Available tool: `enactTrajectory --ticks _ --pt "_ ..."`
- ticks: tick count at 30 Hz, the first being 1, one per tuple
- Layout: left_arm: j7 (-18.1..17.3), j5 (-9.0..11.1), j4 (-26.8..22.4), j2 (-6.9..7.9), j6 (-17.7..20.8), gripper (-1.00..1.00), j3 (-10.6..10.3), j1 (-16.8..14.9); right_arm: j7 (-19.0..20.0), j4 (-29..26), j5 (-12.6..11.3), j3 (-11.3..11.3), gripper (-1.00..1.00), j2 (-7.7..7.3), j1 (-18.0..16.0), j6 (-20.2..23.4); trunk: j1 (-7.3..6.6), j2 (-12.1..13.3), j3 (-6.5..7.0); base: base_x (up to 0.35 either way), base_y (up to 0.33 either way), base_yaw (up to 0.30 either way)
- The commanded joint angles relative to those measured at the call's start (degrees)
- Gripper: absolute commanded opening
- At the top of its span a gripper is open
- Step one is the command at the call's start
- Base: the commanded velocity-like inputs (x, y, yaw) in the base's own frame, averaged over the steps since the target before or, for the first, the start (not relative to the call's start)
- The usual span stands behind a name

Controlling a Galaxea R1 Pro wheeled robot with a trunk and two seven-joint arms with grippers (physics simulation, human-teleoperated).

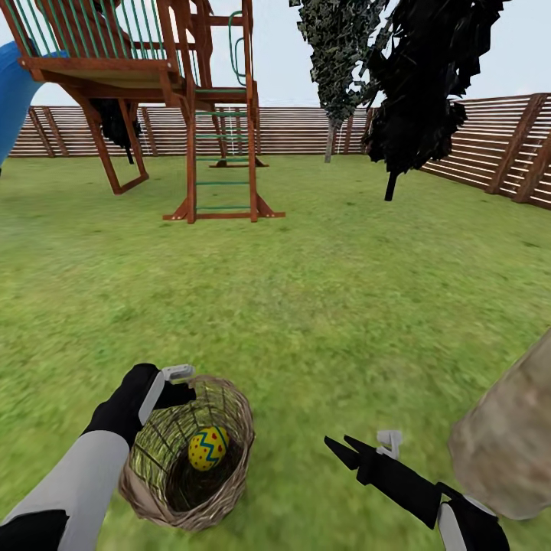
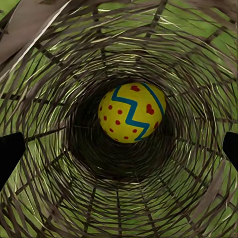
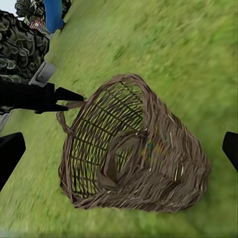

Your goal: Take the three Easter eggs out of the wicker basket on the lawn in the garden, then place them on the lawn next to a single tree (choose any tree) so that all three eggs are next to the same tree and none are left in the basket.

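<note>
**Even daylight rendering with soft, smeared grass texture**

Illumination is bright, flat and diffuse under a pale sky (image 1: 497, 46); no single light source is apparent, and there is no glare. The lawn (image 1: 344, 291) carries only mottled tonal patches, and cast shadows are faint or absent beneath the playset (image 1: 191, 115). The near-black tree (image 1: 428, 92) reads as an almost detail-free silhouette. Grass texture blurs and streaks toward the near edge of the head view and across the right wrist view. Inside the wicker basket (image 2: 59, 188) the weave darkens toward the bottom, whereas the Easter egg (image 2: 131, 112) stays sharp and vividly lit. The grey-beige trunk (image 1: 509, 444) at the frame edge appears smooth and blurred.
</note>
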Motion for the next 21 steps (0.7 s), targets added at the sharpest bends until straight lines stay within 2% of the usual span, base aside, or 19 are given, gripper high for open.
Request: enactTrajectory --ticks 1,21 --pt "0.3 0.5 -0.1 0.00 0.2 1.00 0.1 0.0 0.1 0.0 -0.3 -0.1 1.00 0.05 0.0 0.4 0.22 -0.4 -0.23 0.000 0.000 0.000" --pt "0.4 0.5 -0.1 0.00 -0.6 1.00 0.0 0.1 0.1 0.0 -0.3 -0.1 1.00 0.05 0.0 0.4 4.61 -8.5 -3.82 0.000 0.000 0.000"
